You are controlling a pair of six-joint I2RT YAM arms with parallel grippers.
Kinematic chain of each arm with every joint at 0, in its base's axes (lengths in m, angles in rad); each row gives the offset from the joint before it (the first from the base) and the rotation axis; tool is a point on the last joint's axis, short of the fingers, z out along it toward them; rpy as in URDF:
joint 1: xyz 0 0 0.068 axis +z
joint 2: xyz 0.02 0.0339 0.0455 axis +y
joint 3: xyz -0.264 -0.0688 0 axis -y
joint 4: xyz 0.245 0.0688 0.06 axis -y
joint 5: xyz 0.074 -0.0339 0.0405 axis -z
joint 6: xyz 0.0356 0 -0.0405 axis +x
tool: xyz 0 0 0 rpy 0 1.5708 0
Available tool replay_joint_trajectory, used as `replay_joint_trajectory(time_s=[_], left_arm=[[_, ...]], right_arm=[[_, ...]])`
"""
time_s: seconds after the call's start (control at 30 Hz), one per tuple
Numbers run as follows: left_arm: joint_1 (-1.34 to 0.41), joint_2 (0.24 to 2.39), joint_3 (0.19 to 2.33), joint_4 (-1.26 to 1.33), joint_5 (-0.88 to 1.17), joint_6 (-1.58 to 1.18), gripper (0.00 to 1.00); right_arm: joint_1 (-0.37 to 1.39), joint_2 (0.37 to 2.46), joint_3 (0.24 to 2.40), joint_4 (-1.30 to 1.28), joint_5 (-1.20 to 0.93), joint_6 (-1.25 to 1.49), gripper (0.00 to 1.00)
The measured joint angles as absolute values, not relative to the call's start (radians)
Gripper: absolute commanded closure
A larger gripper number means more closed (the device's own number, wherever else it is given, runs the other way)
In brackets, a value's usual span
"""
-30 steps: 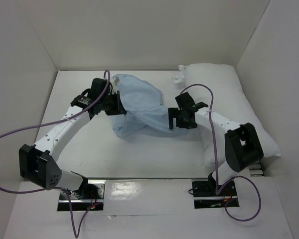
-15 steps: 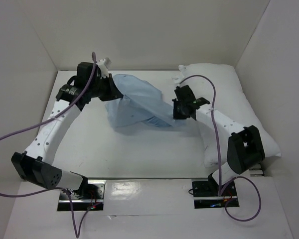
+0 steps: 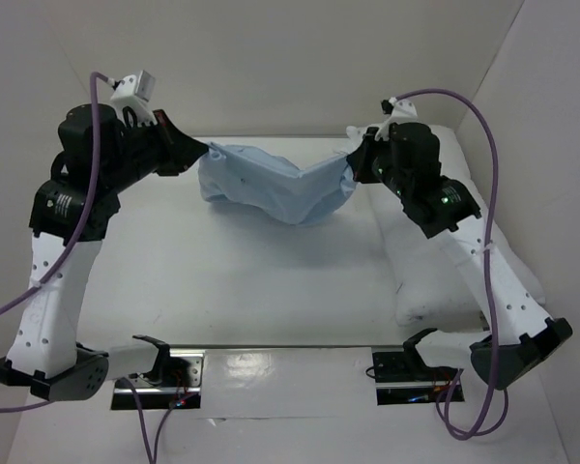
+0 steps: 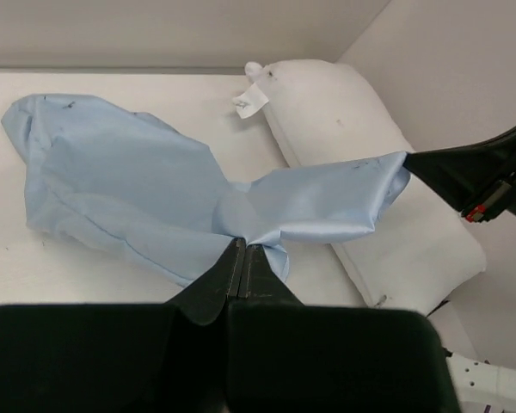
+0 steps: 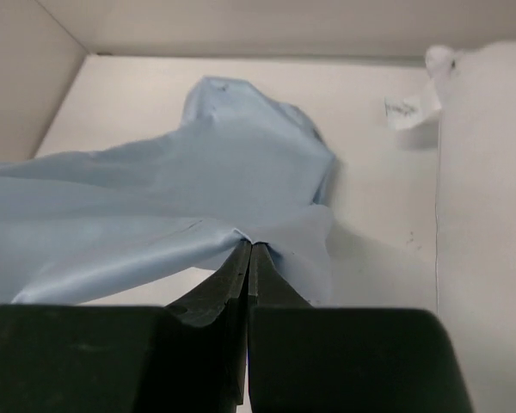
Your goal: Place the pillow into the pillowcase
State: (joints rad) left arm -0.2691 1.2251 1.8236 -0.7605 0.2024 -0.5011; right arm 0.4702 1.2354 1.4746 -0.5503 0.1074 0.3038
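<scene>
The pillowcase (image 3: 271,188) is held stretched, left fingers (image 4: 217,284) and right fingers (image 5: 228,280) both clamped on its cloth. The pillow (image 3: 435,280), right of the pillowcase, is not yet inserted.

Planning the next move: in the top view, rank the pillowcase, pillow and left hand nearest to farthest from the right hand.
1. The pillowcase: pinched in the right hand.
2. The pillow: just beside it, lying on the right.
3. The left hand: far left, gripping the pillowcase's other end.
</scene>
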Motion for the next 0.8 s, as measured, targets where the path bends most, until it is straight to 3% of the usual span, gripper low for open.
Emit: replay_joint_trajectory(time_s=[0.37,0.63,0.8], left_arm=[[-0.265,1.219,2.296,-0.853,0.221,-0.5,1.0],[-0.265,1.117,2.341,-0.799,0.238,-0.499,1.0],[-0.265,1.114,2.22,-0.733,0.215,-0.478,1.0]], right_arm=[[0.49,1.172,1.859,-0.58,0.075,0.223,1.0],[0.492,1.096,1.98,-0.463,0.071,0.172,1.0],[0.492,1.164,1.967,-0.359,0.07,0.15,1.0]])
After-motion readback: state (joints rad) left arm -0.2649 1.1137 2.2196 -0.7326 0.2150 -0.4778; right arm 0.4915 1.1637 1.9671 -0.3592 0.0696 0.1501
